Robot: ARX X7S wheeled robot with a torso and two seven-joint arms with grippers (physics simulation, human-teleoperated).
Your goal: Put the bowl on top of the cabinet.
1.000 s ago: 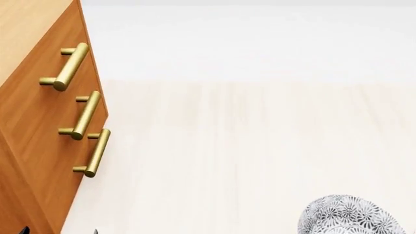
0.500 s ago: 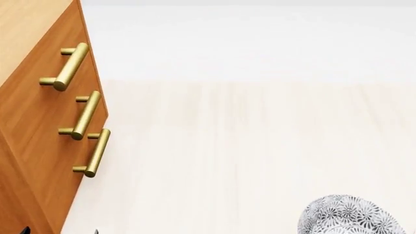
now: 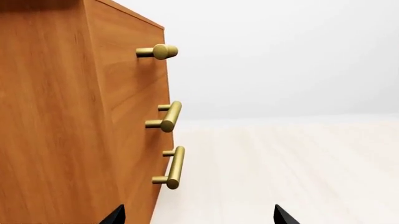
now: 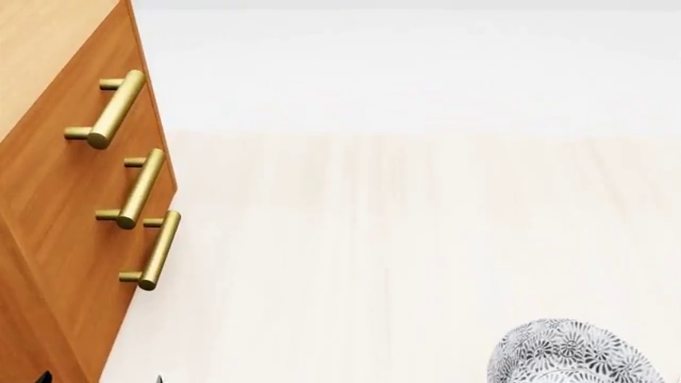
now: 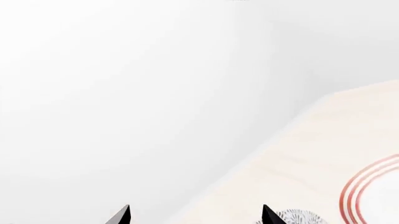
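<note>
From my head cam the bowl (image 4: 569,353) sat low on the right on the pale floor (image 4: 404,239), well apart from the cabinet (image 4: 64,199) on the left. Both the left gripper (image 3: 196,217) and right gripper (image 5: 194,215) had their fingertips spread apart, holding nothing.

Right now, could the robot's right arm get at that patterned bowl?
Probably yes. The right gripper stands open, nothing shows between it and the bowl just beside one fingertip, though the views cut off most of both.
</note>
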